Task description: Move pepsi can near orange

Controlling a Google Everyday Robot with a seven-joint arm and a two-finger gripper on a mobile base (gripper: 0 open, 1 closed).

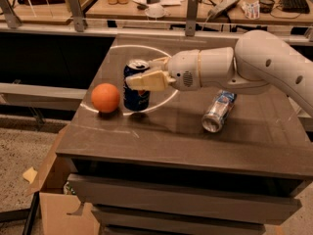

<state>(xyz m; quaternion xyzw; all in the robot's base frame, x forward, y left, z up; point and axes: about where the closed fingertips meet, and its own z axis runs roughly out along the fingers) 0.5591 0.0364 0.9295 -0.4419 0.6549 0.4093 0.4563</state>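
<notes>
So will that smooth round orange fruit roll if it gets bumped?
Likely: the round orange fruit is a ball on a flat dark tabletop. The gripper, opening around the navy pepsi can beside it, could easily nudge it.

A dark tabletop [254,141] caps a cabinet of drawers [186,192], and the gripper [139,73] is over its left half. Behind it, a cluttered wooden bench [93,11] runs past metal posts [191,13]. A speckled floor [19,146] and a cardboard box [58,214] are at lower left.
</notes>
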